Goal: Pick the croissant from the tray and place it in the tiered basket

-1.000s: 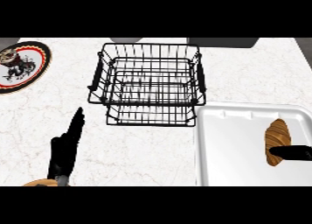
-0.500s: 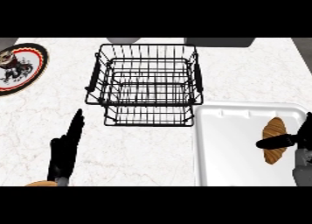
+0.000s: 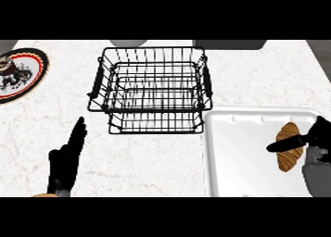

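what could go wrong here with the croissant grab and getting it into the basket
1. The right hand reaches the croissant from the side with only a thumb across it, so it may nudge the croissant along the tray rather than lift it.
2. The croissant lies near the tray's right edge, so a push could pin it against the raised rim.
3. The tiered basket has tall black wire walls, and a low carry could clip its near right corner.

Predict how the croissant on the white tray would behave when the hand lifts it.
The croissant looks small and slim, so it is probably light. Its flat, elongated shape suggests it won't roll on the tray. With the right hand lying across it, a flaky pastry may crush if squeezed.
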Available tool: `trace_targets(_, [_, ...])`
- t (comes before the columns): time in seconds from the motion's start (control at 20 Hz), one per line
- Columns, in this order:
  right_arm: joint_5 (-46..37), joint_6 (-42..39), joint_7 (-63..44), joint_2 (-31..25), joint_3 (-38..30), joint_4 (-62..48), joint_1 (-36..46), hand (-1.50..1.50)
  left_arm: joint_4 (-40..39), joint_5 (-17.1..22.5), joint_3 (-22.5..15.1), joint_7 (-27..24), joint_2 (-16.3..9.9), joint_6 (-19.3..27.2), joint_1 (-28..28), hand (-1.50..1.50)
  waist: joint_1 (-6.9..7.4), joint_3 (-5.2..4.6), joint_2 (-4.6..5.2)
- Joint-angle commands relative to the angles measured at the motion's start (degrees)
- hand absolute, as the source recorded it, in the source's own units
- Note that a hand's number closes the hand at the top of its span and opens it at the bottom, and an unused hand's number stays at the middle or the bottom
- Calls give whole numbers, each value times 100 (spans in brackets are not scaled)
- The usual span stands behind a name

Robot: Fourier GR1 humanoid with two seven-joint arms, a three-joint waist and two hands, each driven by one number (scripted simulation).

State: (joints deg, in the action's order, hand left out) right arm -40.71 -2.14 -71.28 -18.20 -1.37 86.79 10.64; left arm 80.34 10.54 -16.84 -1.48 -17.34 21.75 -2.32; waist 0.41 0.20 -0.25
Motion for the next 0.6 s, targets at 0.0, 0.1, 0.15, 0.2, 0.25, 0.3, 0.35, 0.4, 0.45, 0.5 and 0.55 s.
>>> trace_targets(0.0, [-141, -595, -1393, 278, -126, -67, 326, -150, -225, 92, 88, -72, 52, -120, -58, 0, -24, -36, 23])
trace_targets(0.1, [-132, -475, -1301, 363, -187, -396, 328, -150, -133, 29, -38, -152, 123, -84, -303, 0, 24, -30, 33])
trace_targets(0.15, [-115, -580, -1305, 445, -127, -121, 211, -150, -312, -42, 94, 127, 136, 44, 190, 0, -71, -29, 27])
trace_targets(0.2, [-71, -594, -1299, 466, -228, 1, -10, -150, 49, -29, -2, 164, 76, 52, -180, 0, -56, -27, 7])
trace_targets(0.25, [-166, -522, -1338, 563, -266, -330, 330, -150, -89, -76, -46, 100, 139, 38, -141, 0, -6, -27, 28])
trace_targets(0.3, [-87, -698, -1393, 504, -384, -124, 327, -150, -247, 25, 91, 334, 113, -37, 210, 0, -79, -30, 26])
trace_targets(0.35, [-145, -519, -1345, 594, -494, -458, 557, -150, 41, -41, 56, 444, -31, -49, 168, 0, -8, -23, 31])
trace_targets(0.4, [-138, -660, -1287, 593, -473, -348, 405, -150, -255, -171, -14, 326, 236, 152, 274, 0, -65, -27, 31])
trace_targets(0.45, [-158, -472, -1106, 675, -559, -449, 313, -150, -377, -48, -8, -90, 211, -86, -155, 0, -33, -28, 32])
trace_targets(0.5, [-297, -474, -1158, 772, -477, -489, 336, -150, -169, -195, -71, 157, 250, 107, 2, 0, -28, -25, 27])
trace_targets(0.55, [-404, -301, -1033, 849, -518, -648, 293, -150, 181, -63, 96, 393, -43, -39, -43, 0, 5, -21, 24])
